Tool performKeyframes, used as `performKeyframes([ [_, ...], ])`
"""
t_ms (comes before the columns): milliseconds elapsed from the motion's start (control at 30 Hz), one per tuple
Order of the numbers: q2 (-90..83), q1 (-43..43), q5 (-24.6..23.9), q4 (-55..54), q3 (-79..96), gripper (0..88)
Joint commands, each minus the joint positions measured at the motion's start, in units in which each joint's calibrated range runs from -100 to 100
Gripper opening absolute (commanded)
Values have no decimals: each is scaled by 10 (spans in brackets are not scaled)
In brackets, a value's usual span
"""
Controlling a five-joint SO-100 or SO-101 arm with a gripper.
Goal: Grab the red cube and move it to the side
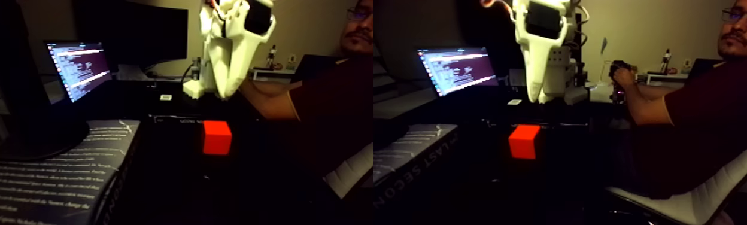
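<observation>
Dim surface [169,167] carries the red cube [216,137]; gripper [225,90] hangs above, finger spread unclear. Best to lower straight, straddling both cube sides.

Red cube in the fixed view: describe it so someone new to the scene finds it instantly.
Start at the white tool hanging at top centre of each half of the fixed view. Straight below it, on the dark table, sits the red cube, apart from the tool. It is the one bright red-orange thing; the book to its left is grey with white print.
</observation>
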Motion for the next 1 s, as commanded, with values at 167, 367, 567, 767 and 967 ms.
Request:
performKeyframes([
  [167,161,2,10,1,-141,8],
  [367,206,3,10,-7,-172,6],
  [567,235,4,9,1,-174,7],
  [767,257,3,8,21,-176,7],
  [967,303,9,10,13,-189,7],
])
